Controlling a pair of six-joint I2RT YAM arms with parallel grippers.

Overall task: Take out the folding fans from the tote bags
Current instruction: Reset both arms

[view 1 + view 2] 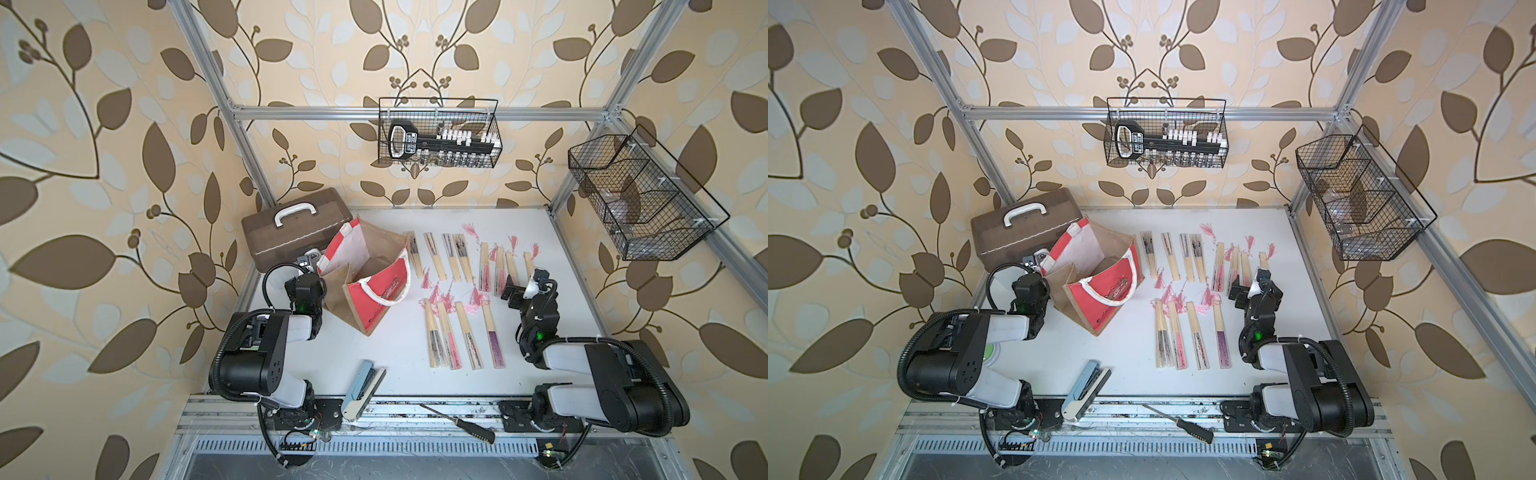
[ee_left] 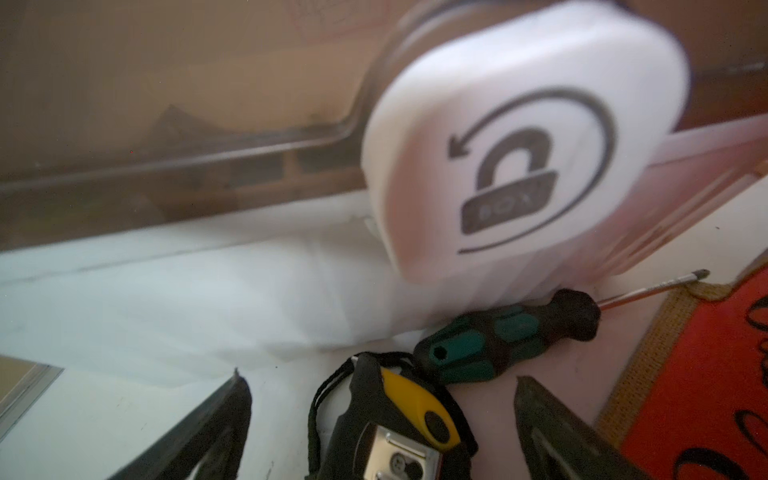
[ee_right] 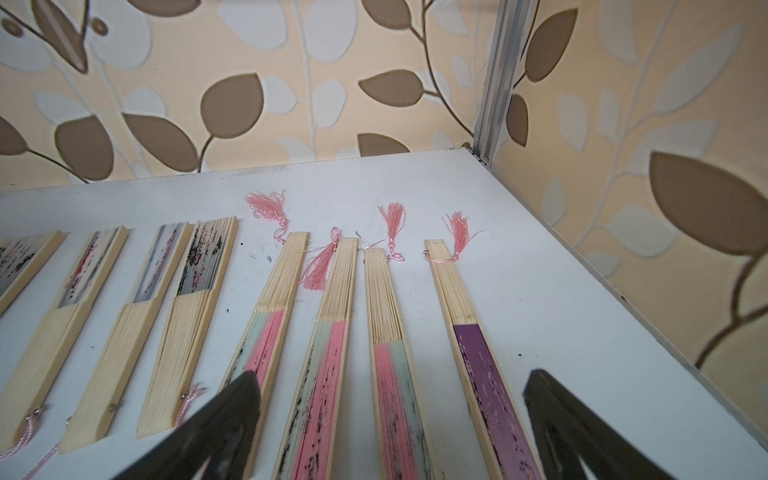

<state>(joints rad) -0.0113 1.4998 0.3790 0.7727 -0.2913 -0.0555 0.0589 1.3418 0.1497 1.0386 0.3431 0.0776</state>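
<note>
Right end effector spread wide over folding fans, left end effector spread wide, both empty

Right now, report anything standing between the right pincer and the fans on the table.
Nothing visible does. The right pincer is open over the far row of folding fans; pink ones and the purple fan lie uncovered on the table between its tips.
</note>
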